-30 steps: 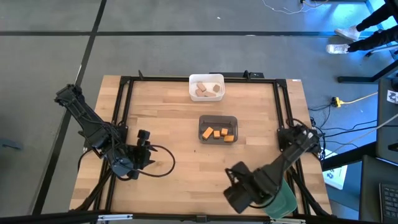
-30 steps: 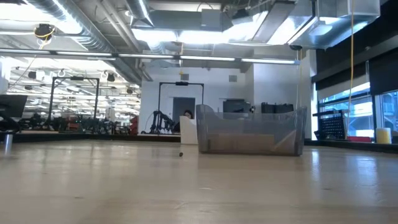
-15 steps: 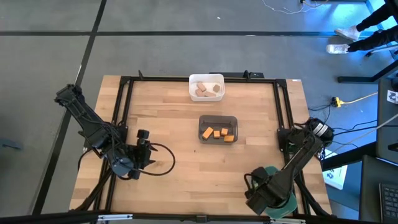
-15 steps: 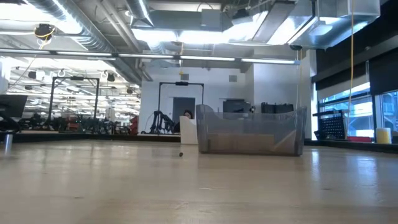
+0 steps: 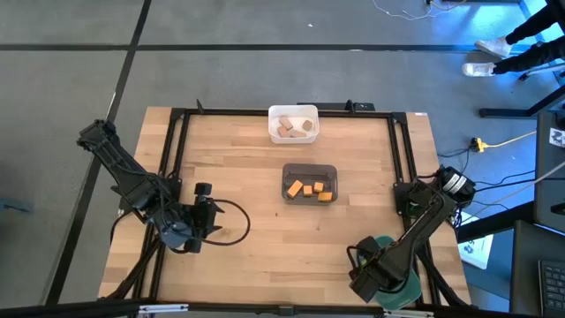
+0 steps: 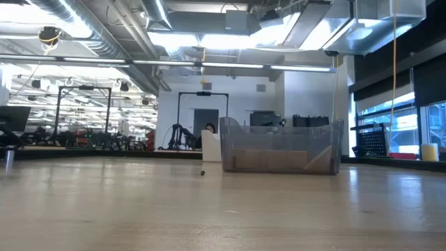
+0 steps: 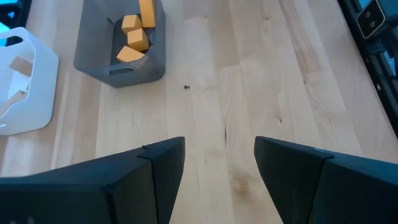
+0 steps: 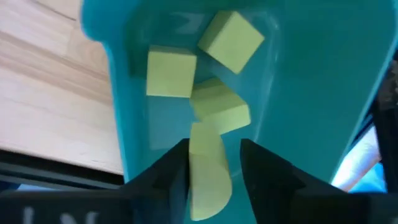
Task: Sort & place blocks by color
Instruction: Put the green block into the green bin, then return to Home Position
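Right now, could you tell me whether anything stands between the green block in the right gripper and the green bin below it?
Nothing visible does. The right gripper holds a light green block directly over the green bin, where three more green blocks already lie. The left gripper waits open over bare table, well away.

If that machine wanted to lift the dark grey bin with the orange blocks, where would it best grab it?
Probably by a rim edge, coming straight down from above. The dark grey bin sits upright and open-topped on the table, so its thin wall would fit between pincer fingers. The long side farthest from the orange blocks looks least crowded.
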Tool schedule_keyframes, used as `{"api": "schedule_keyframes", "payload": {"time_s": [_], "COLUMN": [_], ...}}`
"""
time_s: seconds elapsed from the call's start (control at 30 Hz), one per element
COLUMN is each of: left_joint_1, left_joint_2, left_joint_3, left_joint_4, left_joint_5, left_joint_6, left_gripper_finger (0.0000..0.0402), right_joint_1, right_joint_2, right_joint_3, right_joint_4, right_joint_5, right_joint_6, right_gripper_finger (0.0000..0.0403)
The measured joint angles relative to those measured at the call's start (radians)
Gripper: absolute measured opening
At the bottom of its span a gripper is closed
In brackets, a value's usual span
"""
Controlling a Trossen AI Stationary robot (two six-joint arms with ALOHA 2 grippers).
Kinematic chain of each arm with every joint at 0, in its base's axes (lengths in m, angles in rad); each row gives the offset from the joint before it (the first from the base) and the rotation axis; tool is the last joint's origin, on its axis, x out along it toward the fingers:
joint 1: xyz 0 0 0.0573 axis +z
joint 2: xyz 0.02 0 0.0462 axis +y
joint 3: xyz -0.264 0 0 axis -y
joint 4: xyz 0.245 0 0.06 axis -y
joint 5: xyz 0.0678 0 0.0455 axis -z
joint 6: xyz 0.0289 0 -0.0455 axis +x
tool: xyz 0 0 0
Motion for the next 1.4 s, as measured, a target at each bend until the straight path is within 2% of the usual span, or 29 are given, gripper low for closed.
{"api": "schedule_keyframes", "payload": {"time_s": [0.1,0.37,0.53,0.6,0.7,0.83,0.93,1.03,1.17,1.27,1.4], "left_joint_1": [0.000,0.000,0.000,0.000,0.000,0.000,0.000,0.000,0.000,0.003,0.024], "left_joint_2": [0.000,0.000,0.000,0.000,0.000,0.000,0.000,0.000,0.000,0.000,0.000], "left_joint_3": [0.000,0.000,0.000,0.000,0.000,0.000,0.000,0.000,0.000,0.000,0.000], "left_joint_4": [0.000,0.000,-0.001,-0.001,-0.001,-0.001,-0.002,-0.003,-0.002,-0.002,-0.002], "left_joint_5": [0.000,0.000,-0.001,-0.001,-0.002,-0.017,-0.051,-0.087,-0.093,-0.085,-0.111], "left_joint_6": [0.000,-0.005,-0.028,-0.032,-0.034,-0.042,-0.057,-0.057,-0.051,-0.051,-0.096], "left_gripper_finger": [0.0186,0.0186,0.0186,0.0186,0.0186,0.0186,0.0186,0.0186,0.0186,0.0186,0.0183], "right_joint_1": [0.000,0.000,-0.009,-0.009,-0.009,-0.009,-0.009,-0.013,-0.033,-0.057,-0.100], "right_joint_2": [0.000,0.000,-0.001,-0.002,-0.002,-0.003,-0.005,-0.005,-0.005,-0.005,-0.005], "right_joint_3": [0.000,0.000,0.000,0.019,0.088,0.232,0.336,0.406,0.500,0.572,0.632], "right_joint_4": [-0.007,-0.010,-0.010,-0.024,-0.096,-0.217,-0.207,-0.216,-0.284,-0.334,-0.330], "right_joint_5": [0.000,-0.001,-0.071,-0.069,0.005,0.177,0.299,0.432,0.609,0.730,0.804], "right_joint_6": [-0.001,-0.043,-0.068,-0.077,-0.079,-0.095,-0.181,-0.192,-0.268,-0.378,-0.637], "right_gripper_finger": [0.0147,0.0143,0.0144,0.0144,0.0144,0.0144,0.0144,0.0144,0.0139,0.0111,0.0038]}}
